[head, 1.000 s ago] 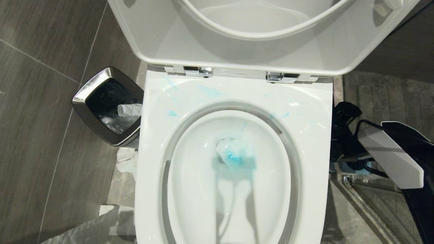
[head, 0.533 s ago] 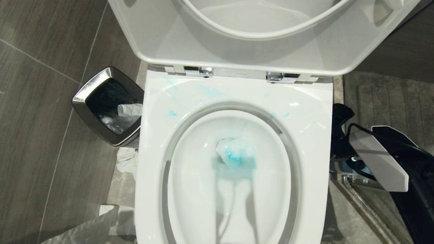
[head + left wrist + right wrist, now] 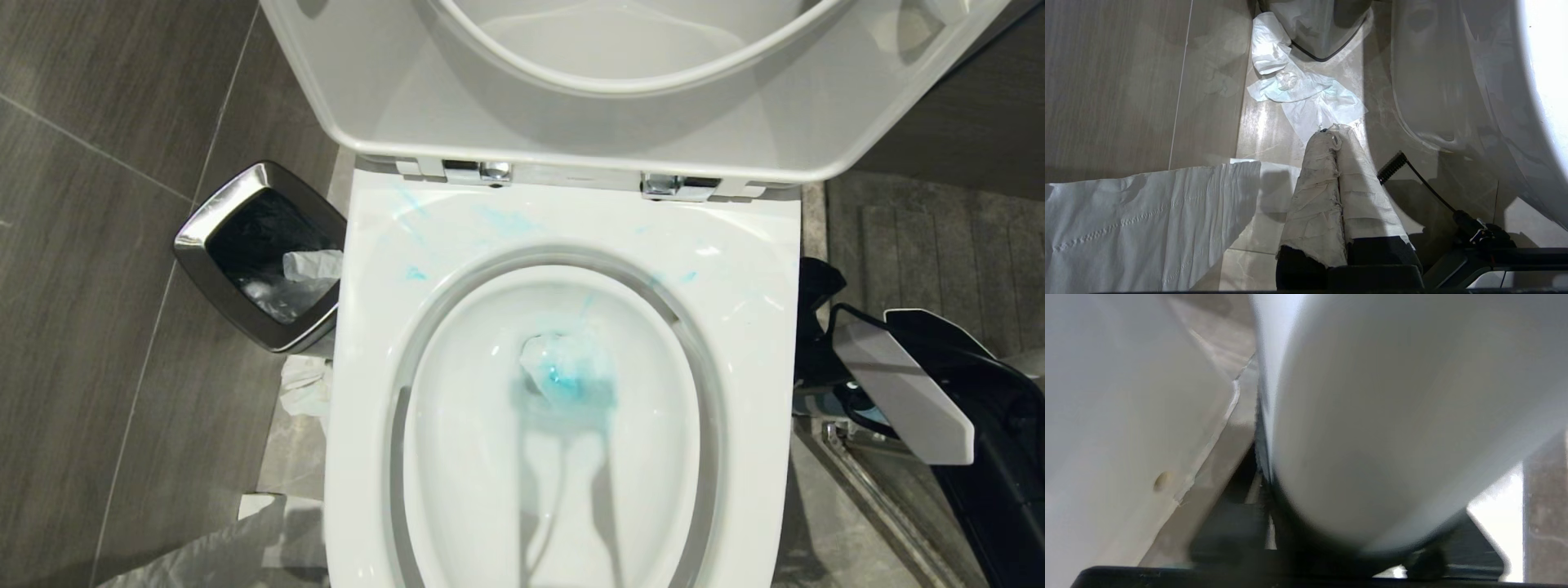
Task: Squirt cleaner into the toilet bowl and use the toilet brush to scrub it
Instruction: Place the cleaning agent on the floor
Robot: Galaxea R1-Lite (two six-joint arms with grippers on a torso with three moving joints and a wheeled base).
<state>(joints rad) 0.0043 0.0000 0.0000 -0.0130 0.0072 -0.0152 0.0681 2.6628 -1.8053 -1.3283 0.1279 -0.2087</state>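
Black right arm (image 3: 939, 392) low beside toilet bowl (image 3: 759, 269); pincer state unclear. Left pincer (image 3: 1337, 134) closed, pointing at floor.

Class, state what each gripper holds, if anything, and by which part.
Left gripper: jaws shut, holding nothing. Right gripper, low beside the toilet bowl: cannot be told; a white surface fills its wrist view.

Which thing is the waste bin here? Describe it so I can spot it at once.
Start from the white toilet bowl in the middle of the head view, then look to its left, level with the hinges. The bin stands on the dark floor tiles right beside the bowl. It is the only shiny steel thing there: small, square, with a black liner and crumpled white paper inside.
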